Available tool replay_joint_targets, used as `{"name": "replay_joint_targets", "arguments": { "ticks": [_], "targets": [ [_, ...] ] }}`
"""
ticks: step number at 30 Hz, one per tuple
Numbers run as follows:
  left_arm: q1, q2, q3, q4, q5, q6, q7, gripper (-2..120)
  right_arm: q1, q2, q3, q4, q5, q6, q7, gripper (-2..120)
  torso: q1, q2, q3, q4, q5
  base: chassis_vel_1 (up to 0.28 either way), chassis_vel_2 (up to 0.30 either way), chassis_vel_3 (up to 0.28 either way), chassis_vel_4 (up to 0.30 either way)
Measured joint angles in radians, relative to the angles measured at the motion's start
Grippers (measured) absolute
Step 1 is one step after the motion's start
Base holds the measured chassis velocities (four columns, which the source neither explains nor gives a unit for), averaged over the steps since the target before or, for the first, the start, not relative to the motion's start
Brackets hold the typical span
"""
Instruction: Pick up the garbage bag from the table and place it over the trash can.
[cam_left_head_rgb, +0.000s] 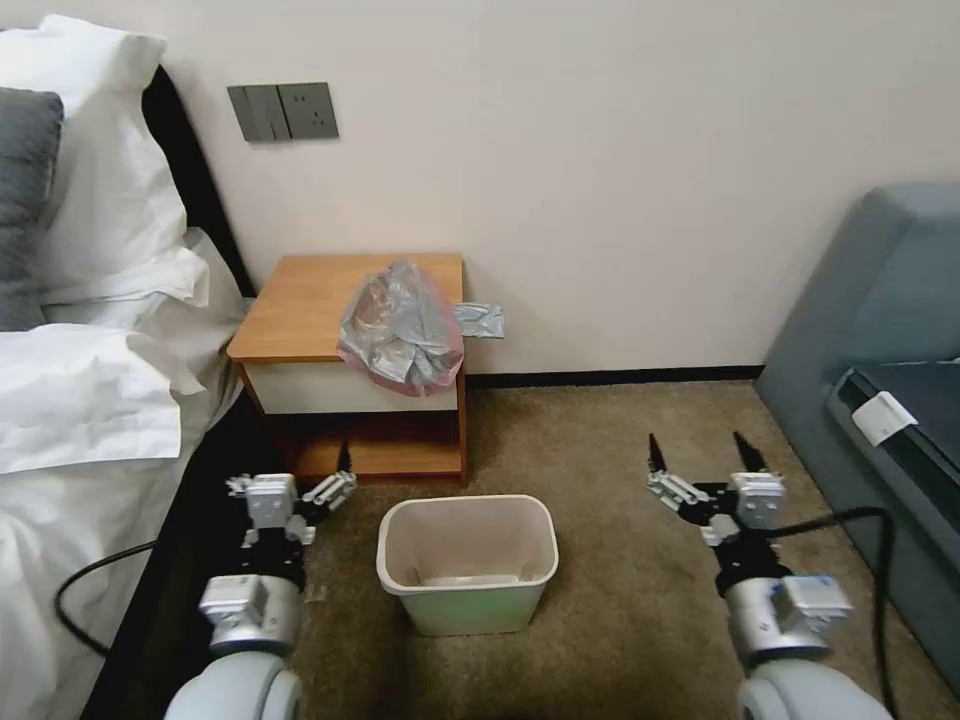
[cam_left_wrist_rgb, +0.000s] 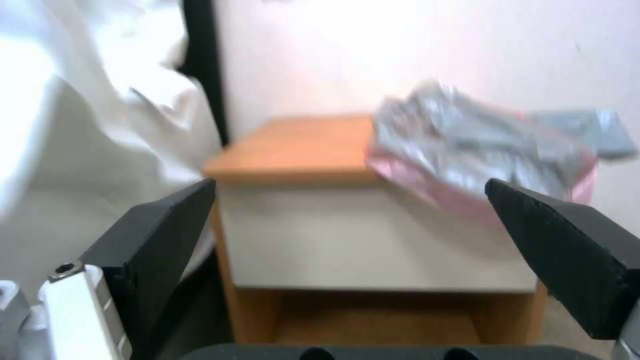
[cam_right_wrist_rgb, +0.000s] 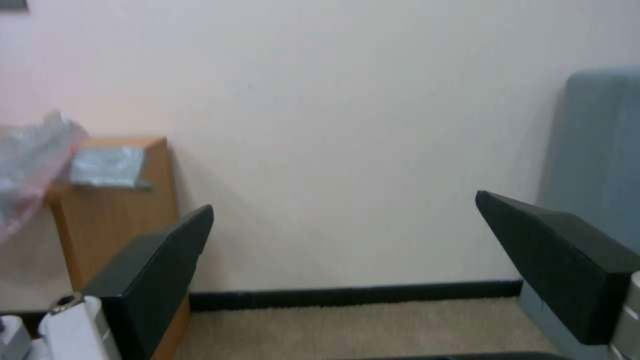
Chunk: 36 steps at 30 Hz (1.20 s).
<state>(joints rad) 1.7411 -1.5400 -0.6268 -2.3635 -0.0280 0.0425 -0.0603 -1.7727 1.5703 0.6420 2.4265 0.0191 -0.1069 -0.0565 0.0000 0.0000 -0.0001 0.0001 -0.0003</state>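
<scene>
Both pincers, left pincer (cam_left_head_rgb: 338, 478) and right pincer (cam_left_head_rgb: 703, 455), hung low over the carpet, spread and empty, flanking the trash can (cam_left_head_rgb: 467, 561). The garbage bag (cam_left_head_rgb: 402, 325) lay crumpled on the worktop (cam_left_head_rgb: 300, 300), drooping over its front right corner; it looked light, limp and slippery, so pinching a bunched fold at that overhang seemed best. Bed close on the left, open floor on the right.

A white-sheeted bed (cam_left_head_rgb: 80, 400) with white pillows (cam_left_head_rgb: 100, 160) occupies the left. A grey wall switch panel (cam_left_head_rgb: 282, 111) sits far left. A blue-grey upholstered sofa (cam_left_head_rgb: 880, 330) stands right.
</scene>
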Motion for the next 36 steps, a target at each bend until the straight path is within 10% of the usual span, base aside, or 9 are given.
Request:
{"name": "replay_joint_targets", "arguments": {
  "ticks": [14,20,36],
  "targets": [
    [0.114,-0.021,-0.046,-0.146,-0.02,0.028,-0.038,100,-0.044,0.006,-0.119,0.019,0.059,-0.031,0.027,100,0.0,0.0,0.0,0.0,0.0001,0.0,0.0,0.0,0.0],
    [0.126,0.115,-0.041,-0.144,-0.098,0.073,0.0,100,-0.024,-0.005,-0.126,0.02,0.179,-0.072,0.055,100,0.0,0.0,0.0,-0.0003,-0.0001,0.0,0.0,0.0,0.0],
    [0.187,0.206,-0.072,-0.139,-0.225,0.023,-0.001,100,0.244,-0.136,-0.137,-0.102,1.089,-0.254,0.181,100,0.0,0.0,0.0,-0.0001,0.0002,0.0,0.0,0.0,0.0]
  ]
}}
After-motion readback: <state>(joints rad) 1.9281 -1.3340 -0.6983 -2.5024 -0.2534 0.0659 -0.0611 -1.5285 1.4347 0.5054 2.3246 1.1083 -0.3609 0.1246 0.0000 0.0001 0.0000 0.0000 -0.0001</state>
